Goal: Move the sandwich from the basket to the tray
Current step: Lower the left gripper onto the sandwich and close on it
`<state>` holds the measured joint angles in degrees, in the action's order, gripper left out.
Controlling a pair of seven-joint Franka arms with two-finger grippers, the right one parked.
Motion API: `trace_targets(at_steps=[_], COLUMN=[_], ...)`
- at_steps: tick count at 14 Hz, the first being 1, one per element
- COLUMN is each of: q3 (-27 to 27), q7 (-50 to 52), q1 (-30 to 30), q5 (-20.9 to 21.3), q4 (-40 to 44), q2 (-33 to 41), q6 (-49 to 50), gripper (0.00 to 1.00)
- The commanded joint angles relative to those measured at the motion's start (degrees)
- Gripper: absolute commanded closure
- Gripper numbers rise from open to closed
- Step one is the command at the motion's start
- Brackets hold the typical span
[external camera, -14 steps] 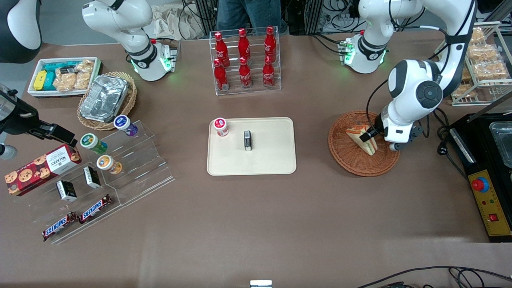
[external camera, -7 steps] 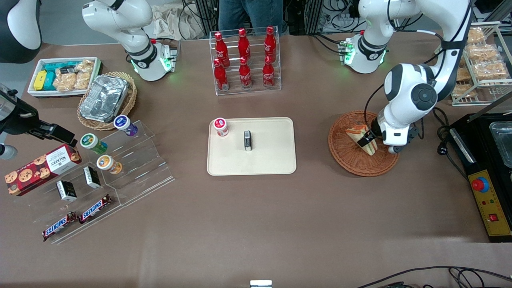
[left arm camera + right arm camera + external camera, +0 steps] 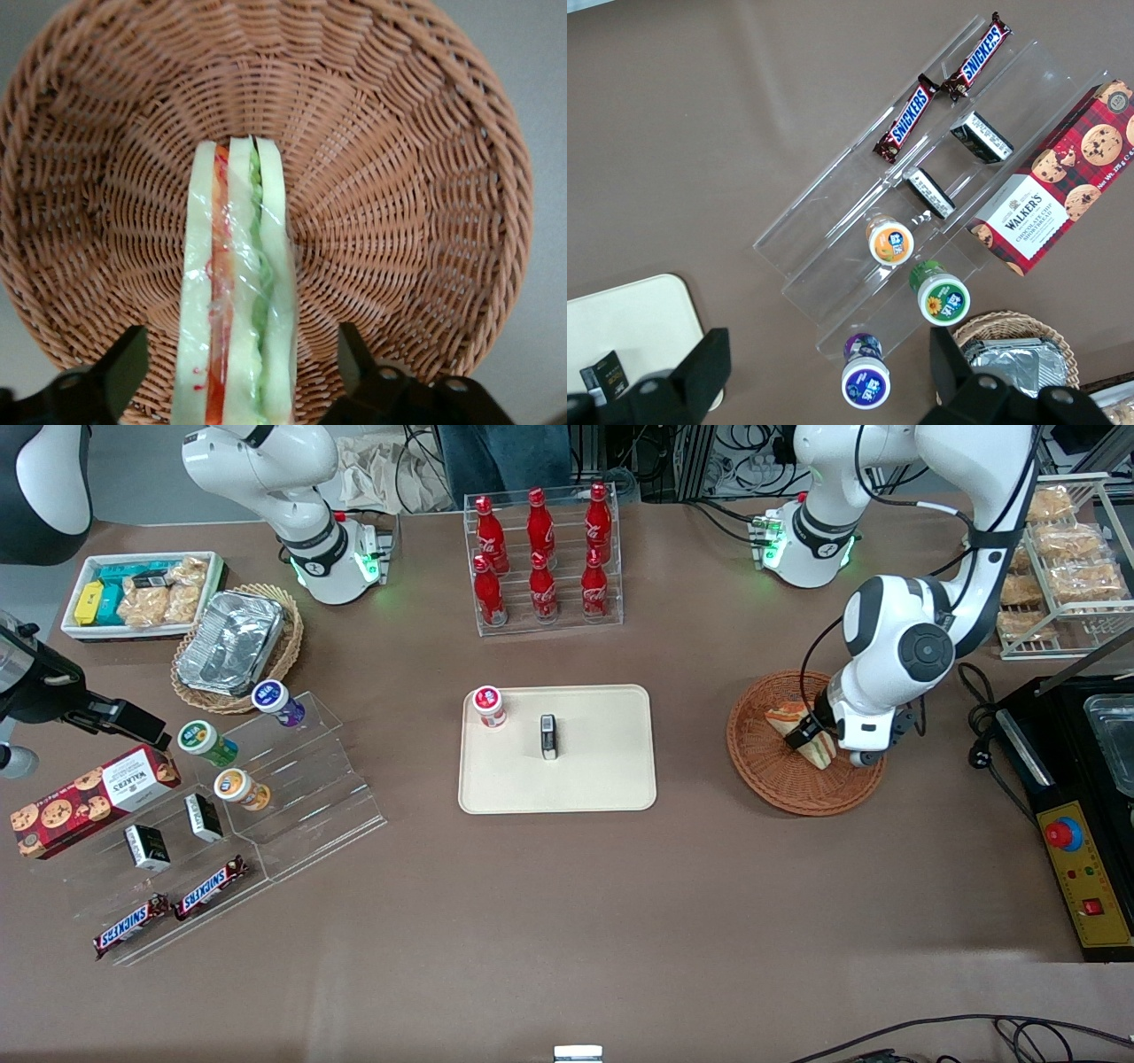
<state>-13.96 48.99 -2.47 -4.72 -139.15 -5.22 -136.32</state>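
The left arm's gripper [image 3: 235, 367] is low over the reddish-brown wicker basket [image 3: 772, 775], which stands on the brown table [image 3: 567, 903] toward the working arm's end. In the left wrist view its two black fingers [image 3: 111, 372] stand spread apart, one on each side of the sandwich [image 3: 235, 301], and a gap shows between each finger and the bread, so the gripper is released and grasps nothing. The sandwich lies in the basket, standing on its edge, with pale bread slices and red and green filling layers under a clear wrap. In the front view the sandwich [image 3: 797, 726] is partly covered by the wrist of the arm.

The cream-beige tray [image 3: 602, 779] lies at the middle of the table, well apart from the basket. On the tray stand a small cup with a red lid [image 3: 488, 705] near one corner and a small black box [image 3: 549, 736] near the centre.

Farther from the front camera than the tray is a clear rack with red cola bottles [image 3: 540, 558]. Toward the parked arm's end of the table there is a clear stepped stand [image 3: 292, 779] with three small cups and two small black boxes, two Snickers bars [image 3: 168, 911], a red Walkers biscuit box [image 3: 93, 797], a tan wicker basket with a foil container [image 3: 232, 642] and a white bin of snacks [image 3: 142, 593].
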Motion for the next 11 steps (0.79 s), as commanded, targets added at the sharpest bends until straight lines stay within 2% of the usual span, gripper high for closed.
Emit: trace_targets(at_steps=[1, 3, 5, 10, 11], q3=[0.2, 0.2, 0.2, 0.2, 0.1], q7=[2.3, 2.3, 2.3, 2.0, 2.2], q1=[1.2, 1.2, 1.2, 1.2, 1.0], q5=[-0.3, -0.3, -0.3, 1.2, 1.1], q4=[-0.3, -0.3, -0.1, 0.6, 1.2], q2=[-0.7, -0.6, 0.1, 4.5, 5.4], q6=[-1.4, -1.4, -1.2, 0.3, 0.8], gripper=[0.27, 0.54, 0.78, 1.0, 1.0])
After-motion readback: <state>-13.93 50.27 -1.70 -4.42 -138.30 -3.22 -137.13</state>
